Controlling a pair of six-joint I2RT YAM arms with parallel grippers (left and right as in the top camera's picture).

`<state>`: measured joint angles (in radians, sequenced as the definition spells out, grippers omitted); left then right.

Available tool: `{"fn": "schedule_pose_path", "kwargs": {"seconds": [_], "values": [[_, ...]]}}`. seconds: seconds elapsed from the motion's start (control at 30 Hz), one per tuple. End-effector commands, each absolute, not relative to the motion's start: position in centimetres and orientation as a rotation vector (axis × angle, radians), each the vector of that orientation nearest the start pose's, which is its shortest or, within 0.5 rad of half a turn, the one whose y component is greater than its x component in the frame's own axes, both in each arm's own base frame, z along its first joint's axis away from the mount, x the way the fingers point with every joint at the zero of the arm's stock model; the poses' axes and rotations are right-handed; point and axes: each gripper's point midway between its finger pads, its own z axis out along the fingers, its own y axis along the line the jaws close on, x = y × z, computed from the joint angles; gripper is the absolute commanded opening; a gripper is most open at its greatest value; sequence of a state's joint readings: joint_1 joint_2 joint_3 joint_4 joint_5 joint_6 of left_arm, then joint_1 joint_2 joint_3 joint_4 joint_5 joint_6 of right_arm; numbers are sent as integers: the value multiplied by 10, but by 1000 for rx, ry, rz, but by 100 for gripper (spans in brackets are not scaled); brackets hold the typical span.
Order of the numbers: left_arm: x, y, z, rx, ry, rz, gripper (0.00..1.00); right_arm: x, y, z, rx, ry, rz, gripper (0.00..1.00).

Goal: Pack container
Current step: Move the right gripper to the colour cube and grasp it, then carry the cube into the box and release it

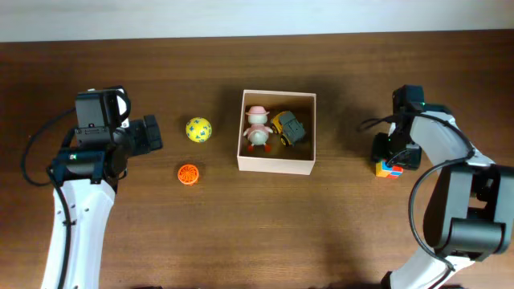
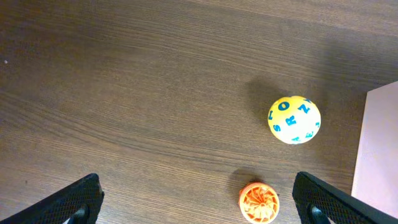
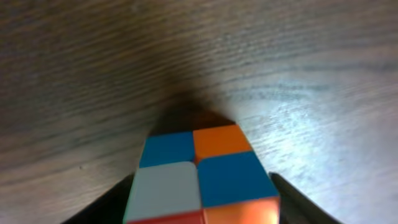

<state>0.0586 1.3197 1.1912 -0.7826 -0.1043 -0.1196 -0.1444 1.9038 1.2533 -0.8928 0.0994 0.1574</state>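
Container [image 1: 275,165]: mouth up, square, no long axis, walls nearly square to table [image 1: 241,241]. Left gripper [image 2: 199,202] spread wide, empty. Right gripper [image 3: 202,193] clamps puzzle cube [image 3: 186,152].

Left gripper [image 2: 199,202] with jaws wide apart, right gripper [image 1: 391,159] held low, pointing down.

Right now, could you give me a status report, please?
Left gripper open near ball and orange disc. Right gripper straddles cube, grip unclear. Box holds duck and truck. Nothing blocking.
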Motion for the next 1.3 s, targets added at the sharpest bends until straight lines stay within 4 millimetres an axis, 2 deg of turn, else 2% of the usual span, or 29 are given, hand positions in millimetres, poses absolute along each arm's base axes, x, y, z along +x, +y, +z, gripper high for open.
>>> {"fn": "schedule_pose_path", "kwargs": {"seconds": [0.0,0.1,0.2,0.3,0.37,0.43,0.53,0.63,0.7,0.77,0.83,0.9,1.03,1.1,1.17,1.27], "values": [[358,39,211,-244,2448,101,99,335,-66,11,507,3086,-134,48],[358,39,211,-244,2448,101,99,339,-67,17,504,3068,-133,42],[358,39,212,-244,2448,101,99,346,-66,36,494,3037,-130,41],[358,39,211,-244,2448,101,99,360,-59,71,450,2974,-124,41],[358,39,212,-244,2448,101,99,372,-45,109,392,2914,-94,41],[358,39,211,-244,2448,101,99,379,-22,146,319,2860,-20,41],[358,39,211,-244,2448,101,99,385,23,201,171,2767,107,41],[358,39,211,-244,2448,101,99,386,70,237,10,2680,198,40],[358,39,211,-244,2448,101,99,384,100,247,-92,2646,228,40],[358,39,211,-244,2448,101,99,381,126,244,-152,2643,250,40],[358,39,211,-244,2448,101,99,378,148,230,-194,2667,266,40],[358,39,211,-244,2448,101,99,377,167,209,-242,2696,259,40],[358,39,212,-245,2448,101,99,376,194,154,-274,2783,243,40],[358,39,211,-244,2448,101,99,375,197,126,-279,2834,200,38],[358,39,211,-244,2448,101,99,373,195,105,-212,2891,160,36],[358,39,211,-244,2448,101,99,371,193,91,-194,2929,143,36]]}}
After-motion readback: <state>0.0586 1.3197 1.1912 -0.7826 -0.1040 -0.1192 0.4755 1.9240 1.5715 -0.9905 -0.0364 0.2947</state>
